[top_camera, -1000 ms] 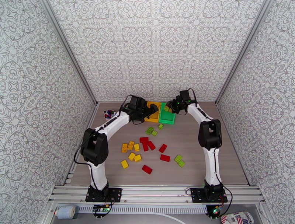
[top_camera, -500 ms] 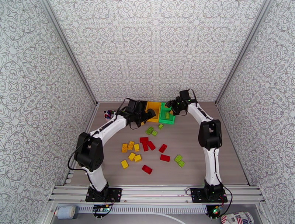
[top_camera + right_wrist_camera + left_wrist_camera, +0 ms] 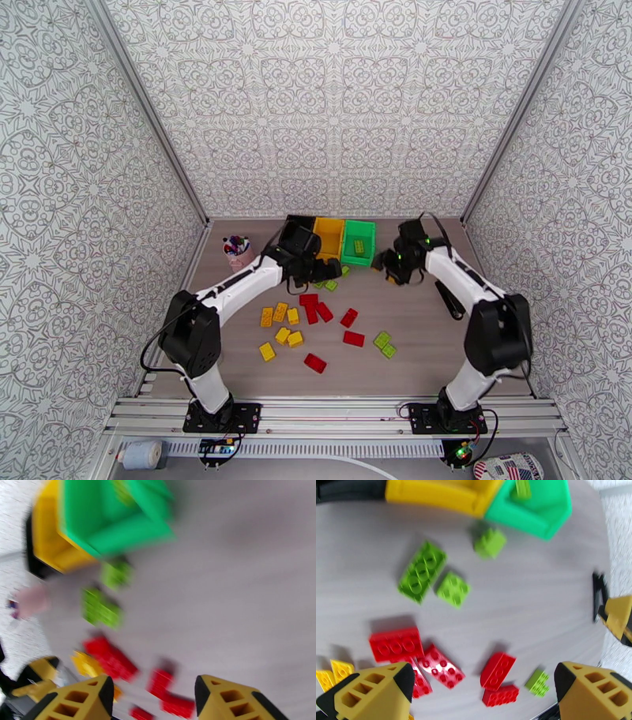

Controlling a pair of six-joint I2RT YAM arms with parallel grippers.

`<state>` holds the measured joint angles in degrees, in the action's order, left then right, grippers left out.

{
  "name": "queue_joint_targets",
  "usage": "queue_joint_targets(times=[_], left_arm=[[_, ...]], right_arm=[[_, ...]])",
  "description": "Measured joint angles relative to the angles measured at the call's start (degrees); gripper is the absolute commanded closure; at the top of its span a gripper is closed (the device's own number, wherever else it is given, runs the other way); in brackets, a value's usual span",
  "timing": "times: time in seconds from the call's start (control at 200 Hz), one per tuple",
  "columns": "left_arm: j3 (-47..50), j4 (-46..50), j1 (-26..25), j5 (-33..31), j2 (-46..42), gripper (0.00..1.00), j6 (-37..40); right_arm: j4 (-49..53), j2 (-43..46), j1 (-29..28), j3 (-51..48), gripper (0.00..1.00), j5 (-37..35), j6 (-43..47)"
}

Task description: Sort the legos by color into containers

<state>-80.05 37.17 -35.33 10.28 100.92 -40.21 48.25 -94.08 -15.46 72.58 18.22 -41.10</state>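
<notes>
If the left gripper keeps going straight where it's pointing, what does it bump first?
Most likely the two small red plastic bricks lying straight ahead of the open left gripper, though depth is hard to judge.

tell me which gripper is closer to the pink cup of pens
Left. The left gripper hangs right of the pink cup, near the loose green bricks; the right gripper is farther right, past the green bin.
</notes>
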Motion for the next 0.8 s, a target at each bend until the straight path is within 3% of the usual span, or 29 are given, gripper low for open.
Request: queue_joint_targets(times=[0.25,0.5,0.8], left_arm=[[3.9,-0.2,-3.4,-0.1,0.0,0.01,-0.7],[3.9,-0.5,-4.0,-0.1,-0.1,0.01,-0.7],[4.3,-0.5,-4.0,0.0,-0.4,0.01,-0.7]], right_arm=[[2.4,8.4,-9.5,-14.1,0.42,-5.9,-4.6],[1.3,11.3,-11.0,-21.8,0.39,-7.7,-10.7],[-2.5,9.6,-12.2,-23.9,0.39,-7.7,-13.8]])
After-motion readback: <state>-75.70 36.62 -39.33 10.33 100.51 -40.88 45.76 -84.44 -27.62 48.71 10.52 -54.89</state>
